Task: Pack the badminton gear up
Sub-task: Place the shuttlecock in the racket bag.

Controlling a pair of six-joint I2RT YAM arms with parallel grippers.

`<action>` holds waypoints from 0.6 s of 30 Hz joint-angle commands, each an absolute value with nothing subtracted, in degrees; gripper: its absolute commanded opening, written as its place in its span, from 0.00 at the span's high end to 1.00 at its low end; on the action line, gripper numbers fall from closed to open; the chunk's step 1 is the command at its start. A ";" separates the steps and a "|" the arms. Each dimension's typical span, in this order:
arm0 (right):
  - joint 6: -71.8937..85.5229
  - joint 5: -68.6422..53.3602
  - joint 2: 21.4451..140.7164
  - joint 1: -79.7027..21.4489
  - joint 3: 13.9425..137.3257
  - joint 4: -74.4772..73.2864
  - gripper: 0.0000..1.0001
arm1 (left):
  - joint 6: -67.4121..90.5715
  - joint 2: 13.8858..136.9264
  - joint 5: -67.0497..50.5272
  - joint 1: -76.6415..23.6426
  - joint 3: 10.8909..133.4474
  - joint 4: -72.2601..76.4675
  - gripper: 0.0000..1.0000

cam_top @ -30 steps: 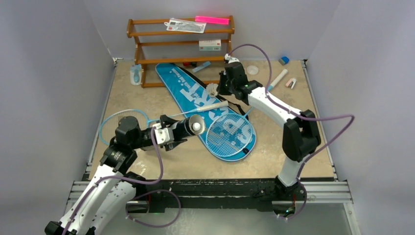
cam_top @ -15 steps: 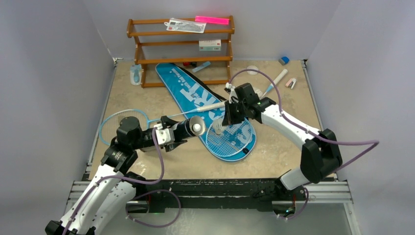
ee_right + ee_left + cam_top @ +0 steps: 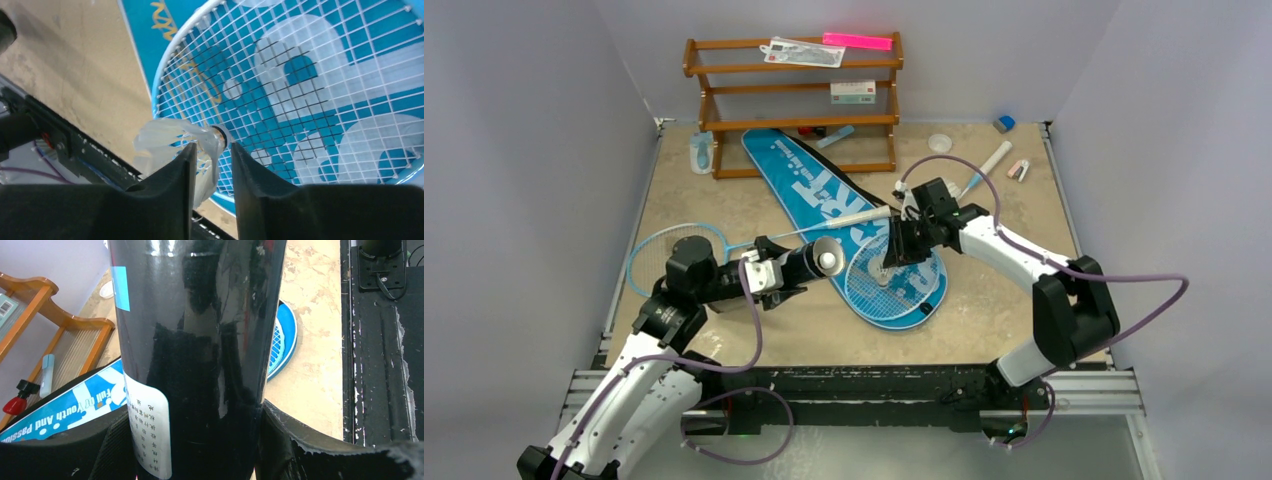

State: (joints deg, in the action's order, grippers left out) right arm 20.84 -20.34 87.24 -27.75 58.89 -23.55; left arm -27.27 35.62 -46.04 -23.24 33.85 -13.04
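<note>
The left gripper is clamped around the black tube, jaws spread wide to fit it. The tube is held up off the table, standing steeply tilted, with its open end facing up and a little right. On the left wrist camera the tube fills the middle of the view, wedged between the two fingers.

The right gripper is down over the racket, the one whose head lies on the wide end of the blue bag. Its fingers are only a narrow gap apart. The shuttlecock is right there, with its feathers poking into that gap and its cork end toward the strings. Honestly can't tell if it's pinched or just sitting loose between them. From above, the shuttlecock sits just below the fingertips, on or just over the strings.

The other racket lies on the table at the left, partly hidden behind the left arm. The bag lies flat on a diagonal, its narrow end near the wooden rack.
</note>
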 commanded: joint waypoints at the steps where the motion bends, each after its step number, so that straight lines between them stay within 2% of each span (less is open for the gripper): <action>1: 20.48 -17.45 90.21 -27.07 61.55 -22.90 0.49 | -28.77 35.24 -47.21 -22.80 33.57 -11.43 0.71; 2: 20.34 -16.74 90.36 -27.07 61.89 -22.66 0.44 | -28.82 35.27 -47.12 -22.84 33.57 -11.43 0.70; 10: 18.53 -12.95 84.43 -27.07 61.45 -20.46 0.23 | -28.90 34.80 -46.73 -22.85 33.31 -11.60 0.70; 12: 18.37 -10.39 82.49 -27.07 61.49 -20.90 0.16 | -28.92 34.89 -46.74 -22.85 33.40 -11.60 0.70; 16: 18.28 -4.59 79.16 -27.07 62.00 -20.46 0.13 | -28.94 35.21 -46.70 -22.85 33.40 -11.69 0.70; 18: 18.29 -5.46 77.78 -27.31 61.24 -19.81 0.13 | -29.07 35.25 -46.79 -22.85 33.40 -11.69 0.70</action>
State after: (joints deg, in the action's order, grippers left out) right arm 19.35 -9.41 80.82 -27.20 59.88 -21.69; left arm -27.68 35.42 -46.02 -23.24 33.82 -13.06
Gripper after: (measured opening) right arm 0.872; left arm 0.647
